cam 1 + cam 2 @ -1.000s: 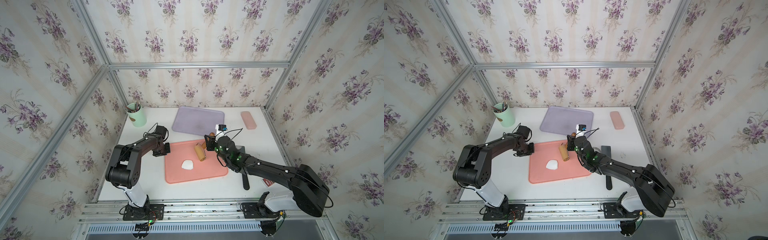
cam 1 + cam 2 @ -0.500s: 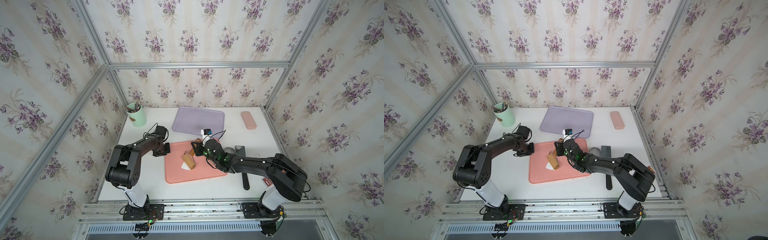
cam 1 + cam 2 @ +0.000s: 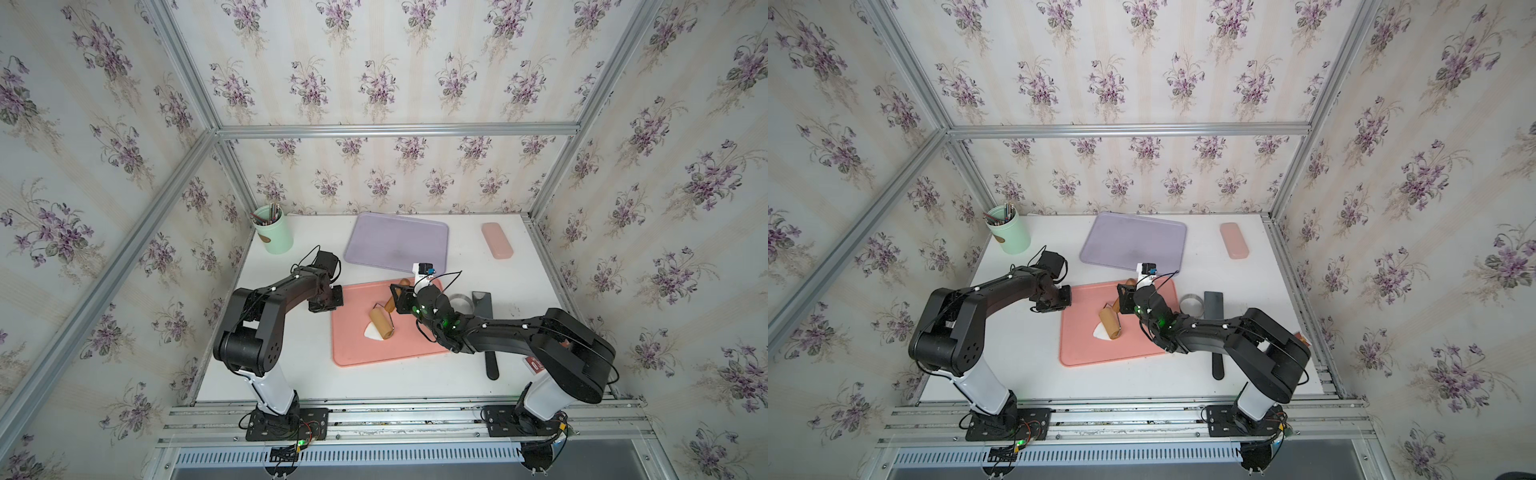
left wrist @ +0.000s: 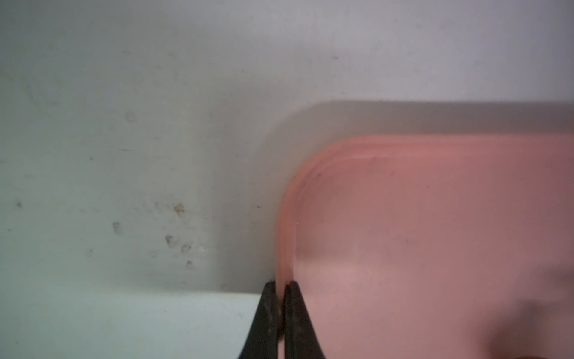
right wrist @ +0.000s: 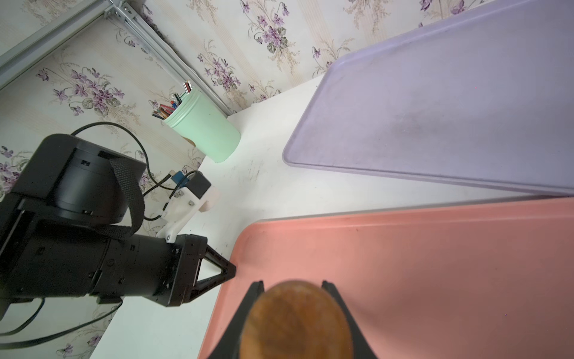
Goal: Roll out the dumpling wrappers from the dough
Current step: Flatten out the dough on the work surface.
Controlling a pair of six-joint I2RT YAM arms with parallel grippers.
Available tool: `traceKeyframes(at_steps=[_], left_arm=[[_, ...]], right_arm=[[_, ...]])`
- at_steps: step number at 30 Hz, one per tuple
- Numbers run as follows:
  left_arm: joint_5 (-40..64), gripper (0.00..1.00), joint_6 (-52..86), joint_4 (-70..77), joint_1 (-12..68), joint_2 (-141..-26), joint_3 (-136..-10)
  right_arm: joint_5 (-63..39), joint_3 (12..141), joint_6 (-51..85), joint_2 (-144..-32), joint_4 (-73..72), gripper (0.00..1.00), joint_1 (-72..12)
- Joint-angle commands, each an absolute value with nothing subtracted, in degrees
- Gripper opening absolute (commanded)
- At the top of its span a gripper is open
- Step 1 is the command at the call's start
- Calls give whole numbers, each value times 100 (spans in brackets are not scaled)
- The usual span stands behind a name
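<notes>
dough (image 3: pixel 371 331): small white flattened piece, about mid pink tray (image 3: pixel 374 357), seen in both top views. The visible part looks more wedge than round; the side toward the right arm is hidden under the roller

roller (image 3: pixel 381 323): wooden barrel lies on the dough, touching it and covering part of it. Its handle angles off toward the tray's far edge

right hand (image 3: pixel 400 296): clamped on that wooden handle. In the right wrist view the rounded handle end fills the gap between both fingers (image 5: pixel 255 290), jaws narrow around it

left hand (image 3: pixel 332 301): pinched closed on the pink tray's rim near its far left corner. Left wrist view shows one finger (image 4: pixel 265 314) outside the rim and the other inside, rim between them

on the desk (image 3: pixel 291 365), off the tray:
- metal ring (image 3: pixel 461 301) just beside the pink tray's right edge
- black flat tool (image 3: pixel 485 324) next to the ring, partly under the right arm
- purple tray (image 3: pixel 397 241) behind the pink one, near
- green cup (image 3: pixel 274 235) with pens, far left corner
- pink case (image 3: pixel 497 240), far right
</notes>
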State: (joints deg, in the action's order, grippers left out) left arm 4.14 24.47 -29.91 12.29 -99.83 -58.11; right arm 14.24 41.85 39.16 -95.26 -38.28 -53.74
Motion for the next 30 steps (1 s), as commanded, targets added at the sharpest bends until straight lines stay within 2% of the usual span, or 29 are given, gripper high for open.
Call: traceKeyframes(at_steps=[1,7,16,20,25,30], left_arm=[[250,0,2429,-3130,1251,-10042,-5796],[26,0,2347,-3279,1253,-10009,-5824],[193,0,2426,-3136,1249,-10028,-5772],[112,0,2384,-3198,1249,-10008,-5805],[206,0,2386,-3154,1251,-9995,-5794],[159,0,2374,-3172,1255,-10027,-5792]], right_arm=[[1487,4162,3913,-9713,-3159,0,-5457],[1623,3545,3821,-9071,-3056,0,-4848],[1666,3951,3797,-9581,-3366,0,-5635],[1954,3917,3737,-9536,-3219,0,-5576],[1923,3566,3893,-8961,-2950,0,-5001],[2145,3707,3627,-8453,-2570,0,-4999]])
